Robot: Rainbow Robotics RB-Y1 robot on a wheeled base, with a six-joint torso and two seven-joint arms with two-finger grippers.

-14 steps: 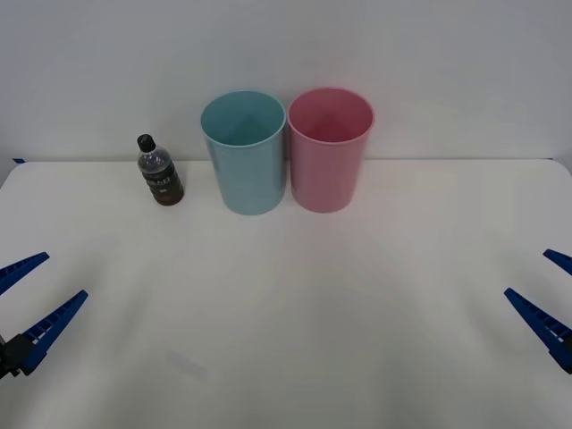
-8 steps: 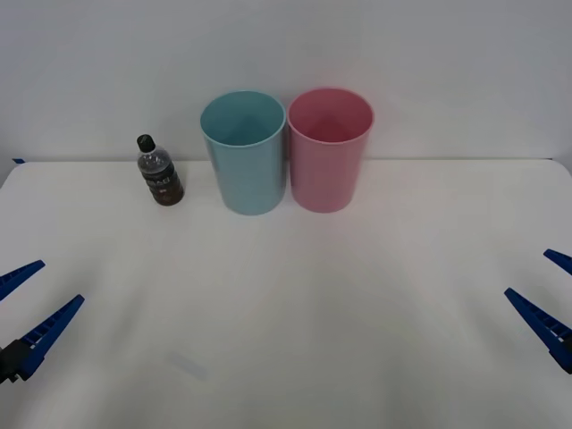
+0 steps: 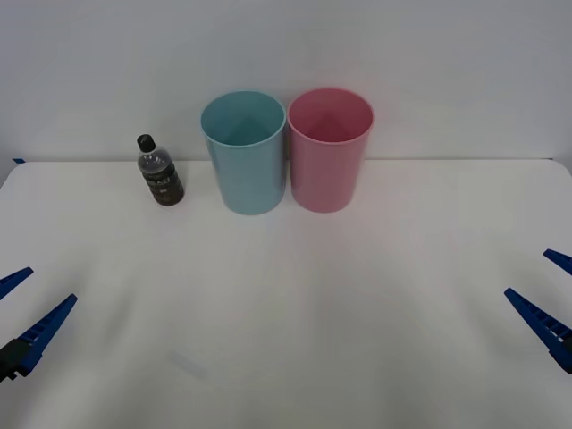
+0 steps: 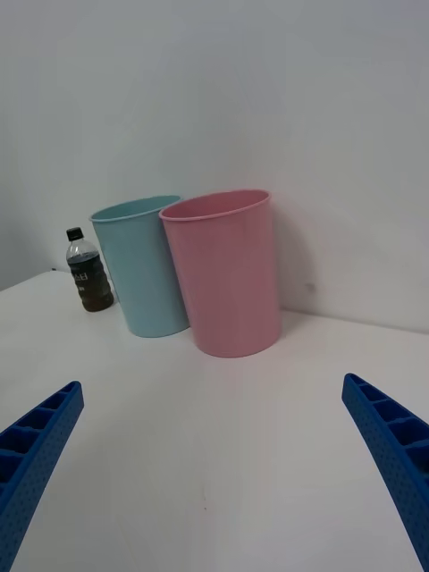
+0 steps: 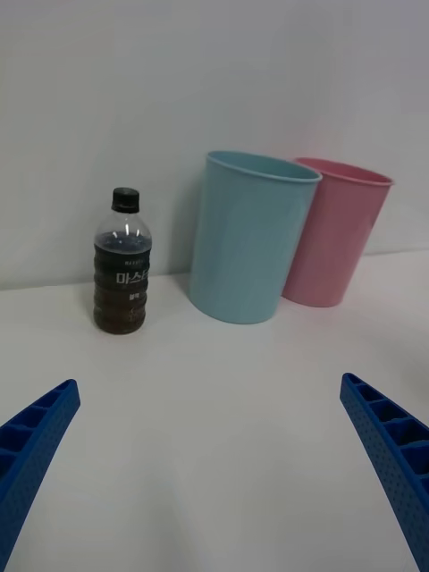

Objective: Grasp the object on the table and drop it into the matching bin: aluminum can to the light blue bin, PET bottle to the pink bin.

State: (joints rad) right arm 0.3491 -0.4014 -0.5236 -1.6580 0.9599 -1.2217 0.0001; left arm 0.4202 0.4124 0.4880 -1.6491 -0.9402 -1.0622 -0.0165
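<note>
The PET bottle point(image 3: 159, 172) is shown upright on the white worktop point(image 3: 295, 295), near its far edge and just beside the light blue bin point(image 3: 244, 152), on that bin's left; no contact between the two can be made out. The pink bin point(image 3: 329, 148) is set on the other side of the light blue bin, the two walls nearly touching. In the left wrist view the bottle point(image 5: 121, 262) is seen ahead, with black cap, dark label and brown liquid.

The left tool point(image 3: 25, 308) is held well above the worktop at the near left edge, its fingers spread wide and nothing between them. Compared with the earlier frames, it has been drawn slightly downward and toward the left edge, away from the bottle rather than toward it. The right tool point(image 3: 552, 293) is parked at the near right edge, likewise spread and empty, its position unchanged.

Bottle and bins have not been moved. The grasp is judged not yet begun: the approach is still outstanding, and the left tool, being on the bottle's side, appears the likelier one to be used.
</note>
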